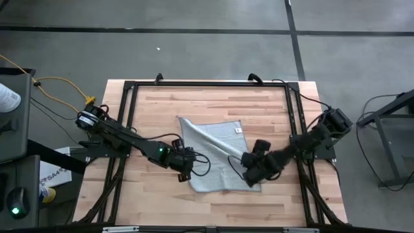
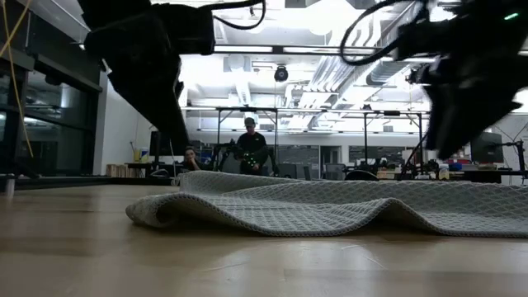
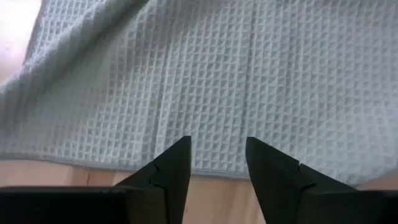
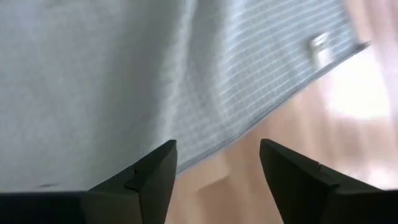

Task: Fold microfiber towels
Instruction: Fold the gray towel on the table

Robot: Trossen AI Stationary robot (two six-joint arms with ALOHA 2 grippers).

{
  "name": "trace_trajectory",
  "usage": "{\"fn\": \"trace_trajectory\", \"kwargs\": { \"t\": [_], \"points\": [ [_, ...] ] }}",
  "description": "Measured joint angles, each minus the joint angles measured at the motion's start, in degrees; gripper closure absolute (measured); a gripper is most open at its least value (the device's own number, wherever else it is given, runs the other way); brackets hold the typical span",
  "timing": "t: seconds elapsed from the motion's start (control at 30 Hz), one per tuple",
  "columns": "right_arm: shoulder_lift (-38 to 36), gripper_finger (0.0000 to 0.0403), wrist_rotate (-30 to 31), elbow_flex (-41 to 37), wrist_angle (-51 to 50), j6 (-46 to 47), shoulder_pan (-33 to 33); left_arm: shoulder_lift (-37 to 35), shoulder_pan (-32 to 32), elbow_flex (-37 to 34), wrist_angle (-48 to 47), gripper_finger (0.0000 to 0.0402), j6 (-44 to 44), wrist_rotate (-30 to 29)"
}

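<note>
Both my grippers hang spread, pinching nothing. Left gripper (image 3: 217, 155) sits at the towel (image 1: 213, 152) hem, cloth straight ahead; right gripper (image 4: 217, 158) at the opposite edge, equally close.

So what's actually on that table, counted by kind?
Grey towels: 1, the towel, lying rumpled on the wooden table.
Robot grippers: 2, the left gripper and the right gripper, both open over the towel's edges.
Total: 3.
</note>
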Motion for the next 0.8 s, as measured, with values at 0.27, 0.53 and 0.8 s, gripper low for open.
{"fn": "trace_trajectory", "kwargs": {
  "t": [0.27, 0.53, 0.8],
  "points": [
    [0.00, 0.0212, 0.76, 0.00, 6.94, -7.51, -7.57, 0.02, 0.09, -0.83, -0.19, 0.0289, -1.80, 1.54],
    [0.00, 0.0226, 0.94, 0.00, 10.47, -11.29, -11.78, 0.02, -0.01, -0.83, 7.39, 0.0291, -0.61, 3.73],
    [0.00, 0.0251, 0.48, 0.00, 10.72, -13.74, -16.70, 0.02, -0.36, -0.81, 13.05, 0.0346, 0.14, 7.84]
  ]
}}
